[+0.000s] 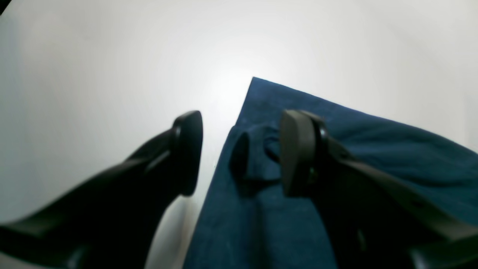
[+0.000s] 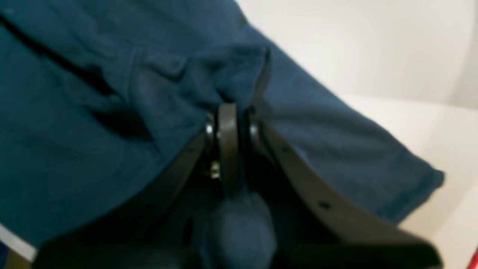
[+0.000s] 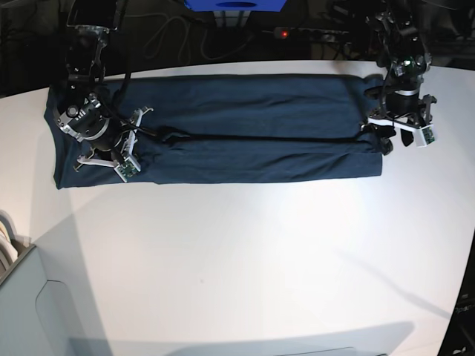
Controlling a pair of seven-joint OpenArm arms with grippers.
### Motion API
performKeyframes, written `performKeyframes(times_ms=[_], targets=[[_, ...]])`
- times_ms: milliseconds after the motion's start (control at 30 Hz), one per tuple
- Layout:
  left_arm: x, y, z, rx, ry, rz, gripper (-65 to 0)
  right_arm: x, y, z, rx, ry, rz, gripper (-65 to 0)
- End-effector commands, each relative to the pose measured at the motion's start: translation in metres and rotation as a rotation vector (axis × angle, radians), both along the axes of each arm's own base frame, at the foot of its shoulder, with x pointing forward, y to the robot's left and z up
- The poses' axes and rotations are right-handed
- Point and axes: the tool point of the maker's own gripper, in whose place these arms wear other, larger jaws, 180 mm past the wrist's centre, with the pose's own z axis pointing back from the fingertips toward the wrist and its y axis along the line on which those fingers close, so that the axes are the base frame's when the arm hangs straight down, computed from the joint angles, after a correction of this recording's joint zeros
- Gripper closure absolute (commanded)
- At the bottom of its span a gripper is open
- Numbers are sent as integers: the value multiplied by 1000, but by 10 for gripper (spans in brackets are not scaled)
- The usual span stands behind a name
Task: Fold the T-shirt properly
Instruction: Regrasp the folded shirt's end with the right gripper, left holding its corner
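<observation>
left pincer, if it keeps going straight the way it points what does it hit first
Most likely the T-shirt: the open left pincer straddles its edge, one finger over cloth, the other over bare table. Depth is unclear.

white table (image 3: 245,252) | blue box (image 3: 236,4) behind far edge | cables (image 3: 178,33)

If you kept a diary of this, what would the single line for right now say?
T-shirt: long band on table | right gripper: shut on T-shirt | left gripper: open, straddling the cloth's edge
</observation>
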Motion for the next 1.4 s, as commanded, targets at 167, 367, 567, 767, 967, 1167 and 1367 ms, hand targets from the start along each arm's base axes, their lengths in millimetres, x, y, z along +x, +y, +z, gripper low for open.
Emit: performKeyframes(times_ms=[167, 367, 567, 767, 967, 1167, 1367], targets=[[4, 2, 11, 18, -40, -3, -314, -14, 5, 18, -10, -48, 33, 0], [5, 2, 12, 18, -43, -3, -314, -15, 4, 11, -5, -27, 30, -1], [5, 2, 11, 18, -41, -3, -315, -1, 0, -7, 12, 21, 10, -2], [4, 2, 11, 18, -40, -3, -316, 1, -1, -16, 25, 43, 4, -2], [4, 2, 11, 18, -40, -3, -316, 9, -1, -11, 27, 24, 3, -110], [4, 2, 11, 18, -40, -3, -316, 10, -1, -8, 26, 16, 4, -228], [4, 2, 11, 18, -40, -3, -316, 6, 0, -11, 28, 25, 4, -232]])
